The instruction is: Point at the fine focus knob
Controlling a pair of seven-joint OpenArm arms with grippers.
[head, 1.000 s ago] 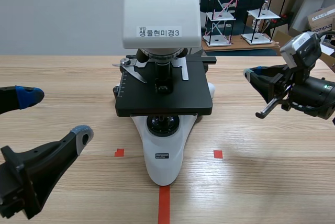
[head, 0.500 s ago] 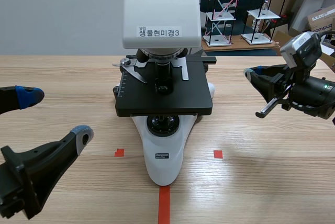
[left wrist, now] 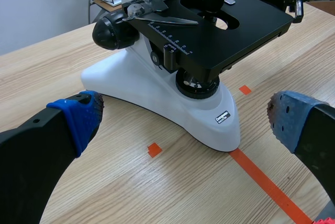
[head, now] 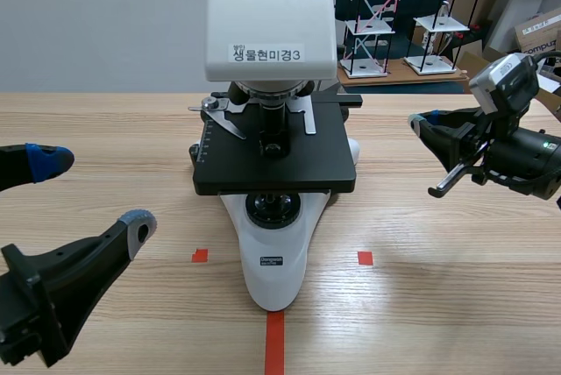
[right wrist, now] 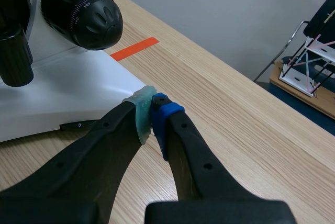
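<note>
A white and black microscope (head: 273,173) stands mid-table. Its right-side focus knob (right wrist: 81,10) is black and ribbed, with a smaller inner knob (right wrist: 103,19) at its centre. My right gripper (right wrist: 153,106) is shut on nothing. Its tips sit just short of the white base, below and apart from that knob. In the scene view the right gripper (head: 419,123) hangs to the right of the stage. My left gripper (head: 92,193) stands wide open at the near left. In the left wrist view, the left gripper (left wrist: 186,119) frames the microscope's foot, with the left-side knob (left wrist: 112,29) ahead.
Orange-red tape marks (head: 274,340) lie in front of the microscope. Behind the table's far right are wire racks (head: 372,16) and a cardboard box (head: 539,33). Bare wood lies to either side of the microscope base.
</note>
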